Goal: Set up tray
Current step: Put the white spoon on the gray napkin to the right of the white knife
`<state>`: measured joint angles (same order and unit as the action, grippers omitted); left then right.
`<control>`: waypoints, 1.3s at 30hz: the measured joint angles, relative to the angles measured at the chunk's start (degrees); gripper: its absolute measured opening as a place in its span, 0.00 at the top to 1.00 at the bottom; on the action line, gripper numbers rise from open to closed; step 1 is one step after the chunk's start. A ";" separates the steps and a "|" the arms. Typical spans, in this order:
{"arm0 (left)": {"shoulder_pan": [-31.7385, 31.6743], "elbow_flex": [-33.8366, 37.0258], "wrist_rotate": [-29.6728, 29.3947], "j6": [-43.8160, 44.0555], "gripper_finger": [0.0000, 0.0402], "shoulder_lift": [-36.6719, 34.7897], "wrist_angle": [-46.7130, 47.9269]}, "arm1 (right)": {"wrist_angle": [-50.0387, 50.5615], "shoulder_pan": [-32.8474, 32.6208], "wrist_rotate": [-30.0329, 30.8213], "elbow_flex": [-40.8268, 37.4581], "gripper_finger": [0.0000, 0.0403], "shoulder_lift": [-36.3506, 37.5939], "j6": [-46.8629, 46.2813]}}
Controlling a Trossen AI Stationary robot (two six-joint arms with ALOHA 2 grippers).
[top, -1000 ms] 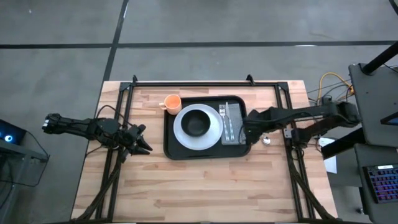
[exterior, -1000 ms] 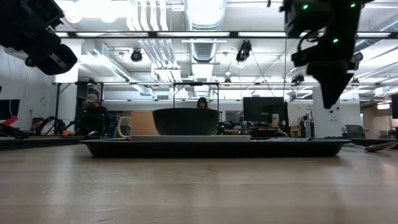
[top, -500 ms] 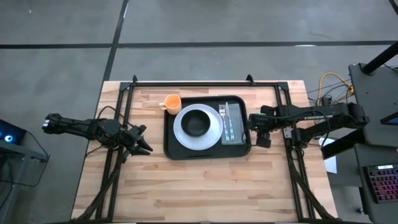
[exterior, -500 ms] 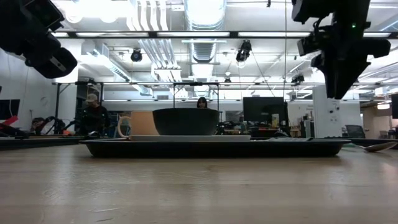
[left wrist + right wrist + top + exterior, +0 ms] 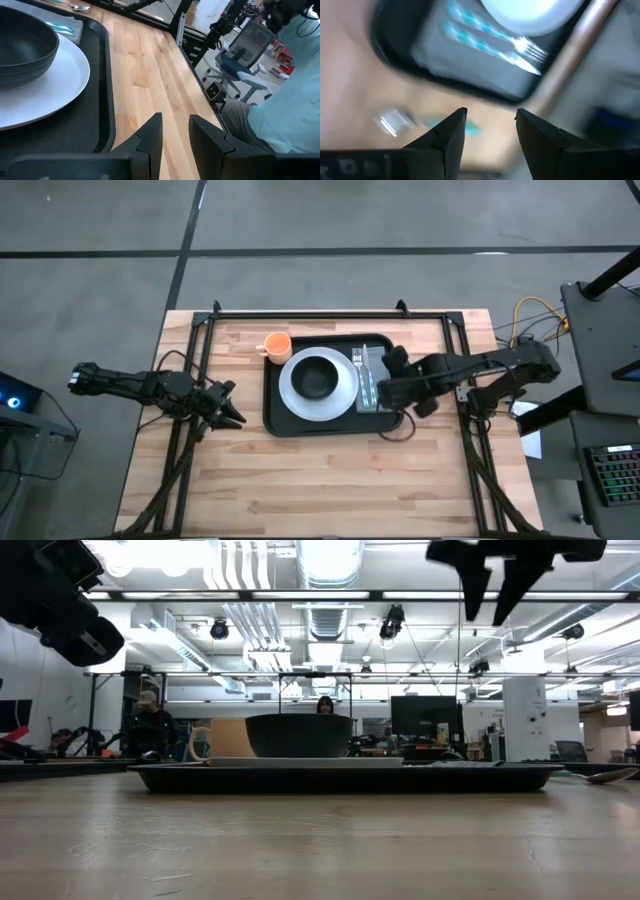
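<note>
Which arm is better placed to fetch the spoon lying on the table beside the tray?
Right: its open end effector hovers at the large black rectangular tray's spoon-side edge; the left end effector waits opposite.

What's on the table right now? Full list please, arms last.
tray: 1, black, middle of the table
plate: 1, white, on the tray
bowl: 1, dark, on the plate
napkin: 1, grey, on the tray's right side, beside the plate
fork and knife: 1 each, teal handles, lying on the napkin
cup: 1, orange, in the tray's far left corner
spoon: 1, teal handle, on the table right of the tray
left gripper: open, empty, over the table left of the tray
right gripper: open, empty, raised over the tray's right edge
</note>
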<state>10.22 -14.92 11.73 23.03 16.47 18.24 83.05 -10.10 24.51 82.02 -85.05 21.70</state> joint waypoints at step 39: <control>-0.01 0.33 0.29 -1.16 0.81 11.26 -2.58 | -17.17 -1.76 7.91 -42.81 0.66 0.60 34.23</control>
<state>10.20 -14.59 12.02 21.87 27.73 15.66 65.88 -11.86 32.41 39.21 -84.44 55.93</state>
